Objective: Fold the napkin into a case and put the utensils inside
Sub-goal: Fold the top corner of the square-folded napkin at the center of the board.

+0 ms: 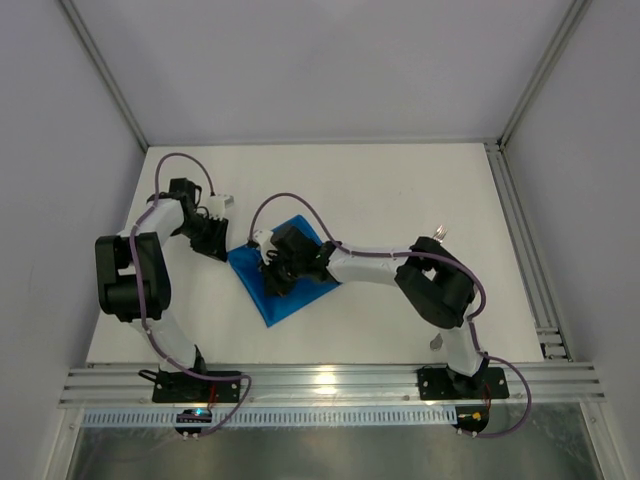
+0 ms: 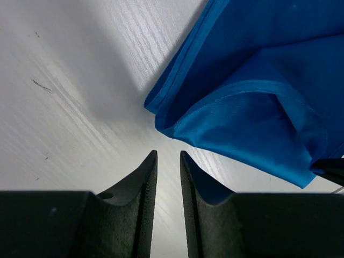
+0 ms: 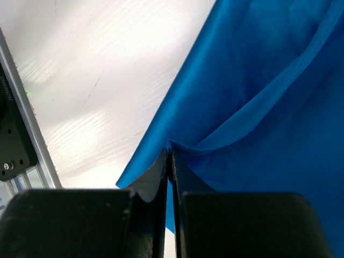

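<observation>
Closed right fingers pinch napkin fold; left fingers just short.

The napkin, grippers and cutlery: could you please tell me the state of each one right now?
napkin: partly folded, rumpled, lying on the table, not yet a case.
right gripper: shut, pinching a fold of the napkin.
left gripper: jaws slightly apart, empty, just short of the napkin's corner.
utensil: on the table, outside the napkin, mostly hidden by the right arm.

Black-and-white arms, purple cables
</observation>
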